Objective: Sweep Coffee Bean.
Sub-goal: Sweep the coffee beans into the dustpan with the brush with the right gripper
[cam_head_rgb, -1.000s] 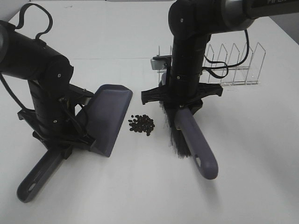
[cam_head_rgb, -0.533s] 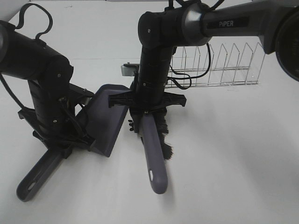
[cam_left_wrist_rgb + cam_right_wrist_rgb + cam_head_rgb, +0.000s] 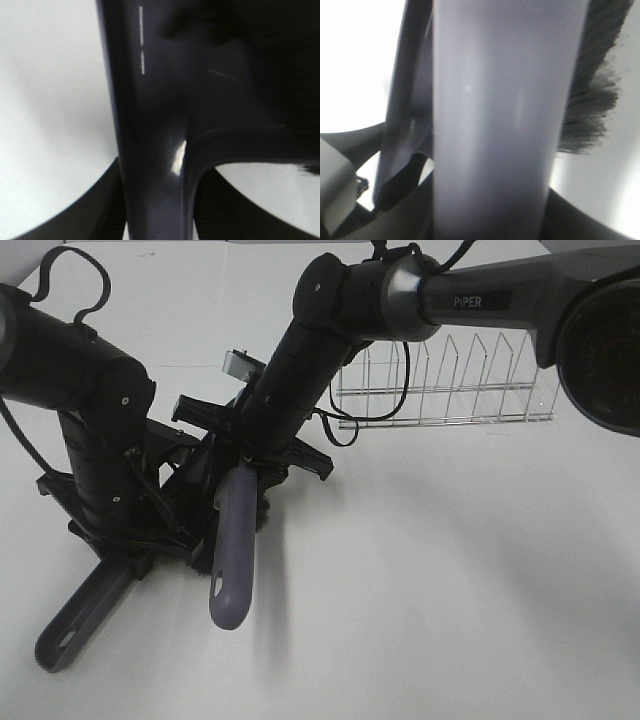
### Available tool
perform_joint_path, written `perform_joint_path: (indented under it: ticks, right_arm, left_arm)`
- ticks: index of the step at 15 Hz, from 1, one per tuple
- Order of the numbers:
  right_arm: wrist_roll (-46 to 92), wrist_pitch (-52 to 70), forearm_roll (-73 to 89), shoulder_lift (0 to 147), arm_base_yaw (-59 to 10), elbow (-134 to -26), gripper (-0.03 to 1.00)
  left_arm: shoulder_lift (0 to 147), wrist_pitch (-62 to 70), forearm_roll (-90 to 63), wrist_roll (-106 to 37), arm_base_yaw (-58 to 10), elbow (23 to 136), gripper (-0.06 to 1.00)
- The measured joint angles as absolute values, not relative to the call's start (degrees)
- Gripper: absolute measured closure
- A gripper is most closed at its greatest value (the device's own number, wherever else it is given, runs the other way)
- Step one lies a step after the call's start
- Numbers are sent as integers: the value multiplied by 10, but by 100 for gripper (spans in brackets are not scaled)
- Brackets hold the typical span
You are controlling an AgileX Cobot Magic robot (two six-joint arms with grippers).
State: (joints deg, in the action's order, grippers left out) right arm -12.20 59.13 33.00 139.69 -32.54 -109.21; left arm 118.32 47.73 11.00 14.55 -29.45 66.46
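My right gripper (image 3: 252, 462) has reached across the middle and is shut on the grey brush (image 3: 233, 558), whose handle points toward the front. The brush's black bristles (image 3: 264, 517) lie over the mouth of the grey dustpan (image 3: 196, 502). The right wrist view shows the brush handle (image 3: 500, 125), the bristles (image 3: 592, 100) and the pan's rim (image 3: 400, 125) close together. My left gripper (image 3: 128, 538) is shut on the dustpan's handle (image 3: 75, 625), which fills the left wrist view (image 3: 155, 150). The coffee beans are hidden under the brush and the arm.
A clear wire dish rack (image 3: 450, 380) stands at the back right on the white table (image 3: 450, 590). The left arm's black body (image 3: 95, 420) stands right beside the pan.
The right arm has swept the brush leftward across the spot where the beans lay and onto the dustpan's mouth. The beans have gone out of sight. The left arm and pan have stayed put.
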Motion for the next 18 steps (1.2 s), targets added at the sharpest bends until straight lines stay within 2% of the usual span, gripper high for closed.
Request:
perform_joint_path:
  ticks: [6, 10, 18]
  right_arm:
    - [-90, 608, 366, 1401, -316, -1099, 67]
    - [-80, 669, 349, 1401, -303, -1158, 67]
    - [-97, 699, 116, 1349, -298, -1179, 67]
  left_arm:
    - [1183, 477, 109, 144, -295, 665, 61]
    - [1183, 477, 101, 140, -295, 665, 61]
    - [1183, 477, 86, 139, -295, 665, 61]
